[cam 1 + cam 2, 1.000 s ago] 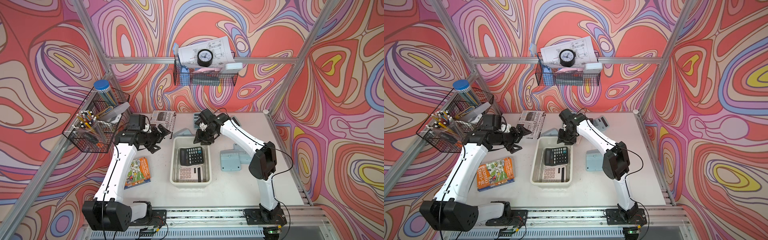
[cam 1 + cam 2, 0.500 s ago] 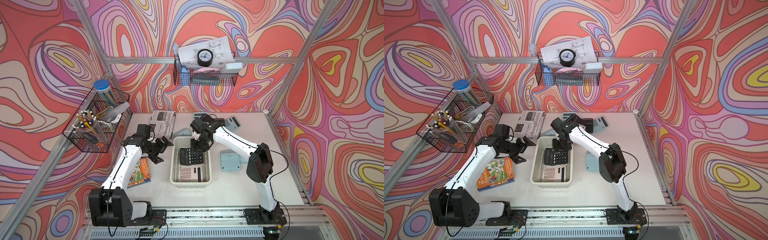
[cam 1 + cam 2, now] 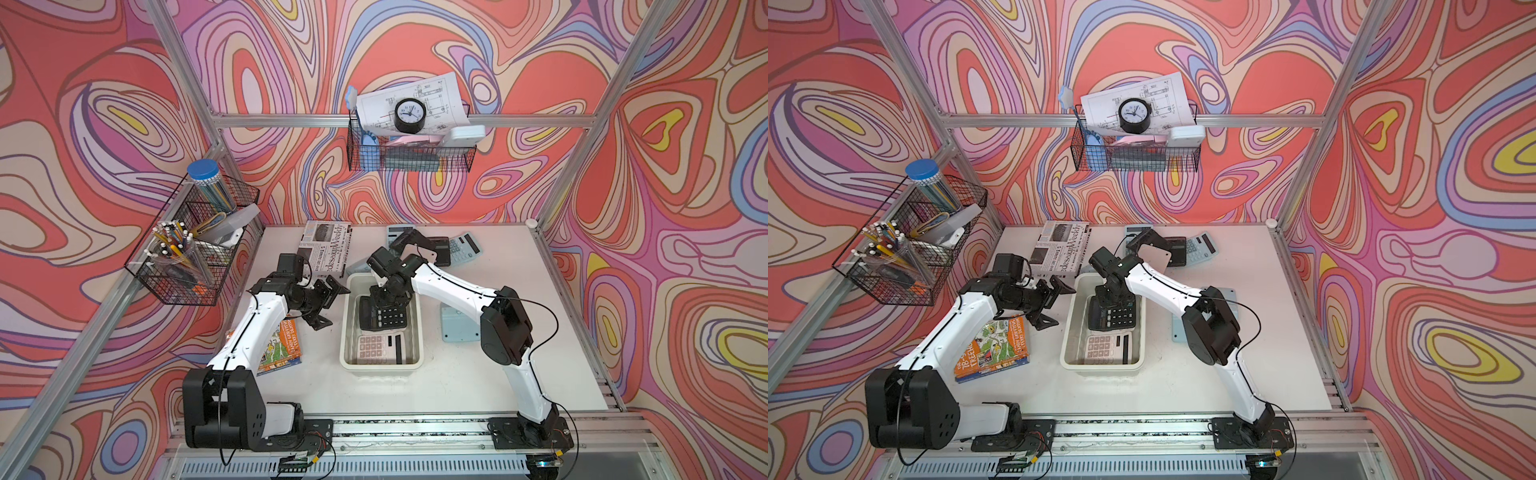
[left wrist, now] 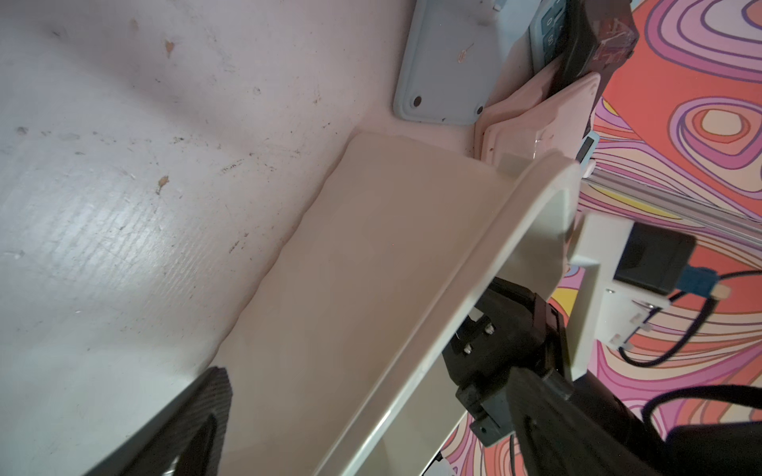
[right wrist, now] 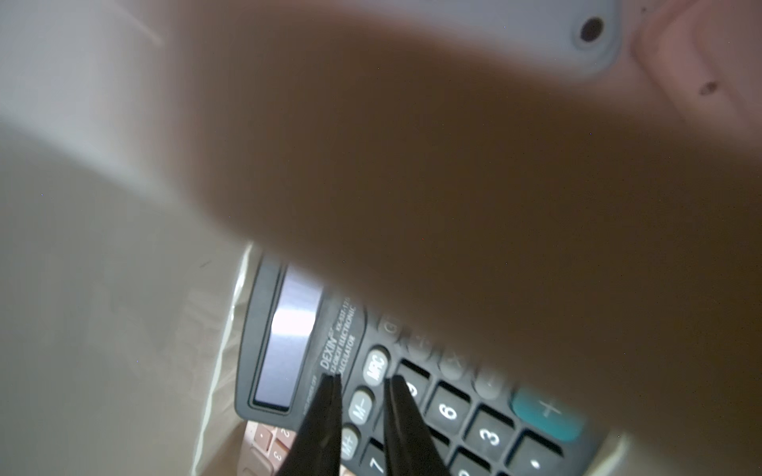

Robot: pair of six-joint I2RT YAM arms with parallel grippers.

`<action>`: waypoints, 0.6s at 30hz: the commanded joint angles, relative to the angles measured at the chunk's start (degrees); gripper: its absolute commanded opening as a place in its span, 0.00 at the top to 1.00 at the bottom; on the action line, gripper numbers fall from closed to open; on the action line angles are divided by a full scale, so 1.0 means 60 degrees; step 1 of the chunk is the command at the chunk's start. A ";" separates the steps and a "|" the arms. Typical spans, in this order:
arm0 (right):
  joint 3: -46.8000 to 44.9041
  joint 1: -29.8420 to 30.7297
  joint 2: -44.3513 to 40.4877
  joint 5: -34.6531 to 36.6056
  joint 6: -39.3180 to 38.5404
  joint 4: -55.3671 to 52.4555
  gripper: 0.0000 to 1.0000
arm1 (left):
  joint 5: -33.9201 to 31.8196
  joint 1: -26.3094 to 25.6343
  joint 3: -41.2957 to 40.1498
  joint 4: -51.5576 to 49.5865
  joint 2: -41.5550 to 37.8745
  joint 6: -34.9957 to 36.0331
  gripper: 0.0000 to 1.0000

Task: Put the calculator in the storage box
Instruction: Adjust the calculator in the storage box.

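The right gripper (image 5: 361,383) jaws are sitting narrowly apart, gripping nothing, over the black rigid plastic calculator (image 3: 381,316) lying inside the cream-white plastic storage box (image 3: 345,332); light, stiff, slick, best pinched by its edges. The left gripper (image 3: 323,304) jaws are spread wide beside the box

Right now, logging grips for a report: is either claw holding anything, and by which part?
Nothing is held. The right claw is nearly closed, empty, above the black calculator; the left claw is open and empty.
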 commanded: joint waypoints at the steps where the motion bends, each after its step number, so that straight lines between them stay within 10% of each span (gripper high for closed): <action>1: 0.0091 0.0359 0.0822 -0.0249 -0.0116 -0.0649 0.82 | 0.0313 0.0048 -0.0225 0.0437 -0.0087 -0.0212 0.01; 18: -0.2431 0.0546 -0.1903 0.1288 -0.0288 0.0939 0.86 | 0.0356 0.0048 -0.0426 0.0588 -0.0278 -0.0405 0.01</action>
